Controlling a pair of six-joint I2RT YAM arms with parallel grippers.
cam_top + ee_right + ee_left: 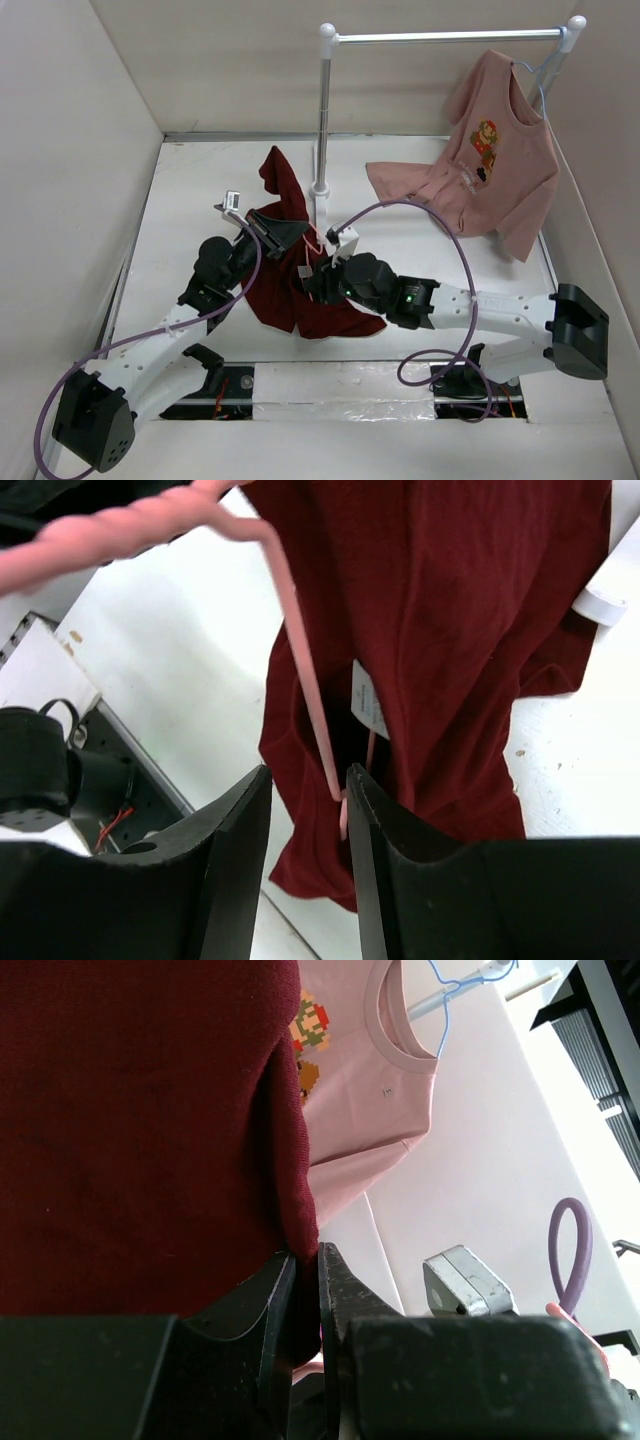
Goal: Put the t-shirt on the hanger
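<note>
The maroon t-shirt (300, 300) is lifted in the middle of the table, its lower part bunched on the surface. My left gripper (278, 232) is shut on a fold of its edge (290, 1160) and holds it up. The pink wire hanger (318, 243) sits at the shirt's opening. In the right wrist view its wire (300, 650) runs down into the shirt (450, 610) beside a white label. My right gripper (308, 800) is open, with the wire passing between its fingers close to the right finger (400, 860). In the top view that gripper (315, 278) is right against the shirt.
A metal clothes rack stands behind, its pole base (320, 190) just beyond the shirt. A pink printed t-shirt (500, 150) hangs on it from a pale blue hanger. A purple cable (450, 230) loops over the right arm. Walls enclose the table.
</note>
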